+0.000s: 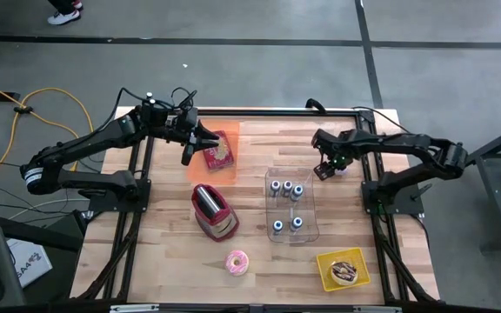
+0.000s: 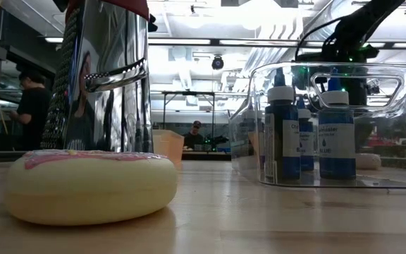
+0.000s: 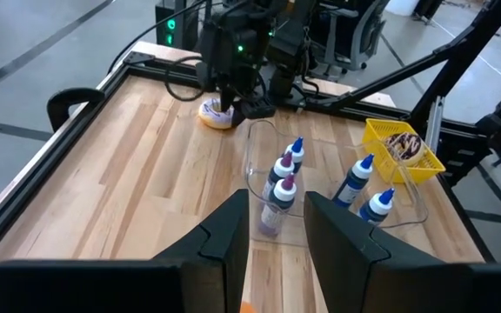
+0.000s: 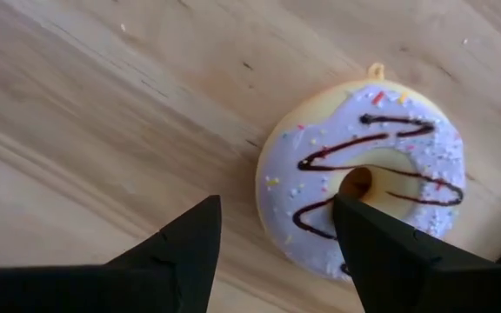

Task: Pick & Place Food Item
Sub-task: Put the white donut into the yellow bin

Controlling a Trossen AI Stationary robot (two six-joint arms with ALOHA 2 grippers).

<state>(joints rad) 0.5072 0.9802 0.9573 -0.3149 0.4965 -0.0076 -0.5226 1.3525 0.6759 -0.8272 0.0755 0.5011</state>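
Note:
A purple-iced doughnut with chocolate drizzle lies flat on the table near its far right side, also seen in the left wrist view as the doughnut. My right gripper is open just above it, pointing down; one finger shows beside the doughnut, the other in front of its hole. In the high view the right gripper hides most of the doughnut. My left gripper is open with nothing between its fingers, at the left edge of an orange tray that holds a red box.
A red-topped metal grater stands mid-table. A clear bin holds several blue-capped bottles. A pink-iced doughnut lies near the front edge, and a yellow tray holds a chocolate doughnut. Bare wood lies between the bin and the far edge.

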